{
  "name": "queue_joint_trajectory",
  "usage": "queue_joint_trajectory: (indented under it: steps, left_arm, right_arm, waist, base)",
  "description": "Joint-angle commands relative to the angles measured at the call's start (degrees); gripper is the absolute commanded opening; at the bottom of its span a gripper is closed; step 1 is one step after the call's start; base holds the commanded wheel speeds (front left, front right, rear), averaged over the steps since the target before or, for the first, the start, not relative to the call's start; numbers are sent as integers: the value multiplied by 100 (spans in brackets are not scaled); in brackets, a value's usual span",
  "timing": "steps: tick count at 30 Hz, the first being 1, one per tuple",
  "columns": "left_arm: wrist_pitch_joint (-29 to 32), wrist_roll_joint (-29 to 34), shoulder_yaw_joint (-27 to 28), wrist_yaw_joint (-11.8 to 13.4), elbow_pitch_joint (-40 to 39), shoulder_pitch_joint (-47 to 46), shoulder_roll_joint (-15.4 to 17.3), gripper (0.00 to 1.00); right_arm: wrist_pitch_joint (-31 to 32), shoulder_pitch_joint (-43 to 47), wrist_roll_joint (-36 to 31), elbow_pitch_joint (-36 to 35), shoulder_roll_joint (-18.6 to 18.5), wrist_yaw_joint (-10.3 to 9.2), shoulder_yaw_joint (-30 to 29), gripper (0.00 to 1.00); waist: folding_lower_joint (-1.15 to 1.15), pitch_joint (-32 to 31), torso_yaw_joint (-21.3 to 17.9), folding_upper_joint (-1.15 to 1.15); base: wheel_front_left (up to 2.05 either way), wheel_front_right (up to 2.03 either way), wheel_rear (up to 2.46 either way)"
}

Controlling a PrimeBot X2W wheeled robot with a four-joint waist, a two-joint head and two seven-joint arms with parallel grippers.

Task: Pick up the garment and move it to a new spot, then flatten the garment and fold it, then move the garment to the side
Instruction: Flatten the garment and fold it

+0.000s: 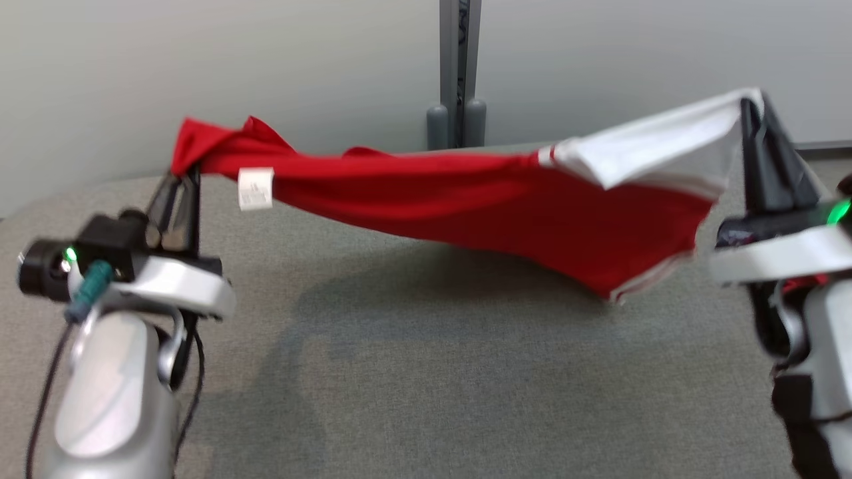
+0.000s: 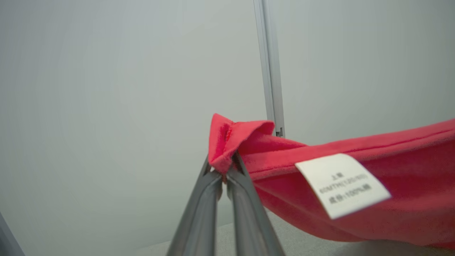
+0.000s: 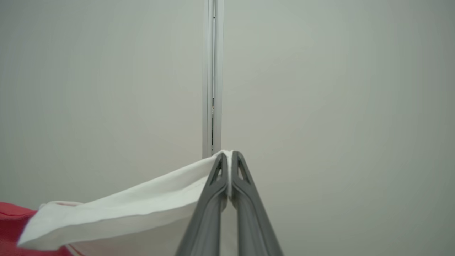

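In the head view the garment (image 1: 466, 206) hangs stretched above the grey tabletop (image 1: 432, 386), a red corner pinched in the closed left jaws and the white sleeve (image 1: 665, 143) pinched in the closed right jaws. The left wrist view has its jaws clamped together on a red fold, the care label (image 2: 343, 185) just beside them. The right wrist view has its jaws clamped on the sleeve's white edge.

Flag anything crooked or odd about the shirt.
The shirt hangs lopsided: the left gripper pinches a red corner, the right gripper pinches the white sleeve higher up, so the cloth sags twisted, its right hem dipping toward the table.
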Motion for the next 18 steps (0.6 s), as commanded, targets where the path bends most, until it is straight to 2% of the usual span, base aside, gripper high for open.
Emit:
queue_joint_trajectory:
  steps: [1,5,12,18]
  left_arm:
    - [-7,14,0,-35,51,-276,98,0]
    - [-7,112,-103,-113,242,-1017,374,0]
    - [185,155,-201,-166,479,-1876,656,0]
    - [529,112,-338,-199,824,-2660,717,0]
  right_arm:
    - [1,-257,-8,-56,-127,-2,16,0]
    - [1,-979,25,-79,-355,-2,102,0]
    - [1,-1836,-10,105,-582,-2,295,0]
    - [1,-2735,-142,655,-786,-2,552,0]
  waist:
    - [0,-130,72,0]
    - [0,-180,117,0]
    - [0,-57,188,0]
    - [0,722,319,0]
  base:
    - [0,0,0]
    - [0,0,0]
    - [0,0,0]
    - [0,0,0]
